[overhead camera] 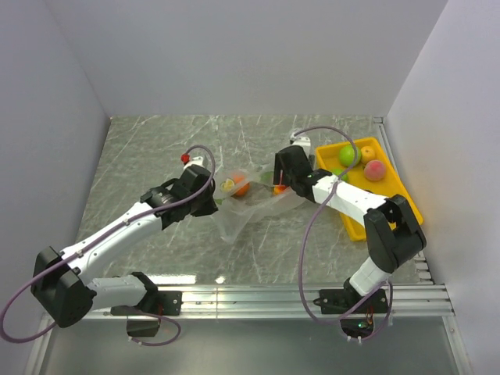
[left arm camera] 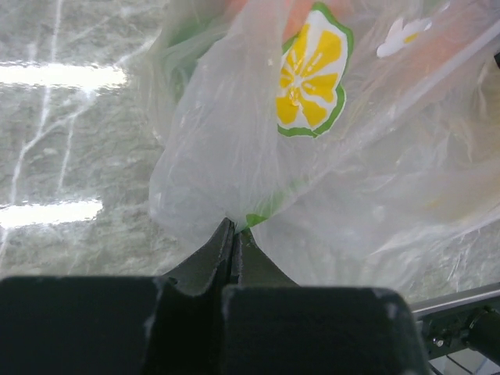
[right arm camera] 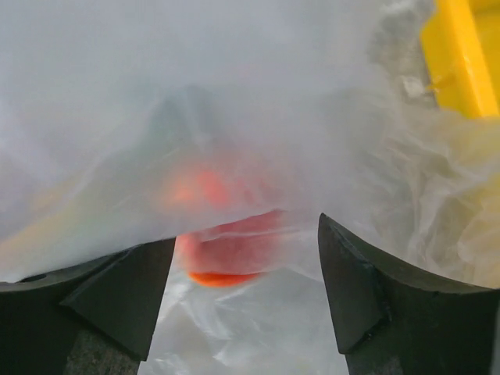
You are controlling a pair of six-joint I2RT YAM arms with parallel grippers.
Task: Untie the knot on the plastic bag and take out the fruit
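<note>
1. Two grippers meet at the plastic bag [overhead camera: 251,209]: the left gripper [overhead camera: 209,190] at one end of it and the right gripper [overhead camera: 279,184] at the other, with the crumpled film lying on the grey marbled table [overhead camera: 156,148] between them.
2. In its wrist view, the left gripper [left arm camera: 232,228] has its jaws pressed fully together, pinching a fold of the plastic bag [left arm camera: 226,156] right at the fingertips.
3. Just ahead of that pinch, printed on the film, is a yellow citrus slice [left arm camera: 312,70] with a green rim. From above it shows next to an orange fruit [overhead camera: 241,186], close in front of the left gripper.
4. The right gripper [right arm camera: 246,234] stands wide apart and clamps nothing. The plastic bag [right arm camera: 195,94] hangs across just beyond its fingertips, and an orange-red fruit [right arm camera: 226,258] shows through the film in the gap between the fingers.
5. The knot cannot be picked out in any view; the film is too crumpled and blurred.
6. A yellow tray [overhead camera: 394,197] lies beyond the right gripper's outer side, holding a green fruit [overhead camera: 349,155] and a pinkish fruit [overhead camera: 375,169]. Its edge [right arm camera: 461,55] shows in the upper corner of the right wrist view.
</note>
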